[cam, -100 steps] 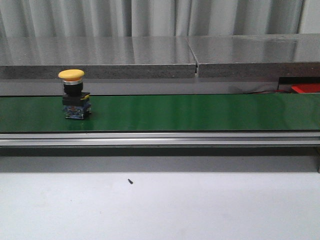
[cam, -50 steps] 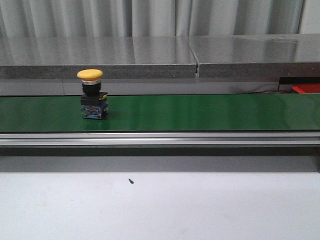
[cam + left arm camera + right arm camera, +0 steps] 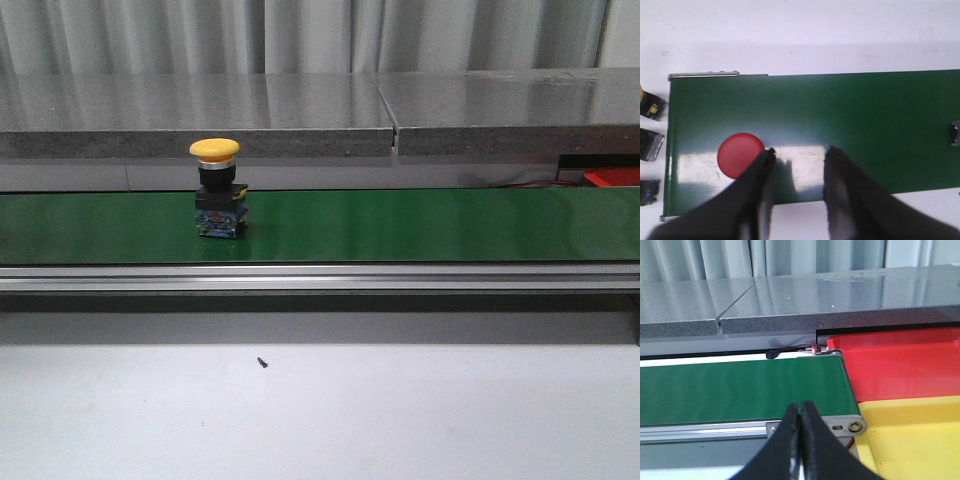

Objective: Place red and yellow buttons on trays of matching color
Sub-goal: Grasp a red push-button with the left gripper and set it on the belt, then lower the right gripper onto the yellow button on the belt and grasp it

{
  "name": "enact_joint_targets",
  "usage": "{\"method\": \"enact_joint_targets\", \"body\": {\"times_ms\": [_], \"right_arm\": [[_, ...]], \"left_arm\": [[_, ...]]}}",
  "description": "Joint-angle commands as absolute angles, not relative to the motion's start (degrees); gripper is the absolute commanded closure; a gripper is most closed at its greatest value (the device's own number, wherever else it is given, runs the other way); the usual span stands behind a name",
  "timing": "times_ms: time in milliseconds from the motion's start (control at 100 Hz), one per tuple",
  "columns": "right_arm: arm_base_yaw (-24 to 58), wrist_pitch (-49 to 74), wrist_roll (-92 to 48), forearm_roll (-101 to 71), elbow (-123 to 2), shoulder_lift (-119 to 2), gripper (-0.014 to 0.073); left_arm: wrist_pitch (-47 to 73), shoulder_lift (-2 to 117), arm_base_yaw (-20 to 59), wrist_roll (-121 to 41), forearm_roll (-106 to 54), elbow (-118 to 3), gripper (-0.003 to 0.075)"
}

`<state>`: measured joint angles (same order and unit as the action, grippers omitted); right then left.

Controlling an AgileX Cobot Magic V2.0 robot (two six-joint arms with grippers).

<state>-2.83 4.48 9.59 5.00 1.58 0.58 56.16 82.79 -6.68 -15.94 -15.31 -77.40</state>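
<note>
Yellow button (image 3: 218, 189) upright on the green belt (image 3: 420, 225). Red button (image 3: 740, 155) on the belt, just beside the spread left gripper (image 3: 799, 167). Right gripper (image 3: 800, 437), pressed together, near red tray (image 3: 900, 371) and yellow tray (image 3: 915, 435).

A: How is the lighting?
B: Bright and even; overhead glare streaks the green belt (image 3: 840, 115).
A: Anything blurred?
B: Both dark end effectors, left (image 3: 797, 195) and right (image 3: 801, 450), are soft, out of focus.
</note>
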Motion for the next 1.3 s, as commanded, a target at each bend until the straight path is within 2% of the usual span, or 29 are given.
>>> {"method": "enact_joint_targets", "body": {"times_ms": [0, 20, 570, 840, 1000, 1290], "right_arm": [[-2.9, 0.0, 9.6, 5.7, 0.7, 1.8, 0.0661], [-2.9, 0.0, 9.6, 5.7, 0.7, 1.8, 0.0661], [-2.9, 0.0, 9.6, 5.7, 0.7, 1.8, 0.0661], [-2.9, -1.1, 9.6, 5.7, 0.7, 1.8, 0.0661], [-2.9, -3.3, 9.6, 5.7, 0.4, 1.8, 0.0661], [-2.9, 7.3, 9.6, 3.2, -8.8, -3.2, 0.0661]], "left_arm": [[51.7, 76.7, -5.5, -16.2, -16.7, -74.9, 0.0703], [51.3, 75.7, -5.2, -16.2, -16.7, -73.8, 0.0741], [46.0, 49.1, -4.8, -16.2, -17.7, -49.9, 0.0739], [42.8, 36.7, -0.6, -15.6, -17.5, -43.2, 0.0739], [42.6, 32.3, -0.3, -8.1, -11.6, -40.4, 0.0739], [42.6, 30.7, 6.1, -7.3, -9.0, -39.0, 0.0739]]}}
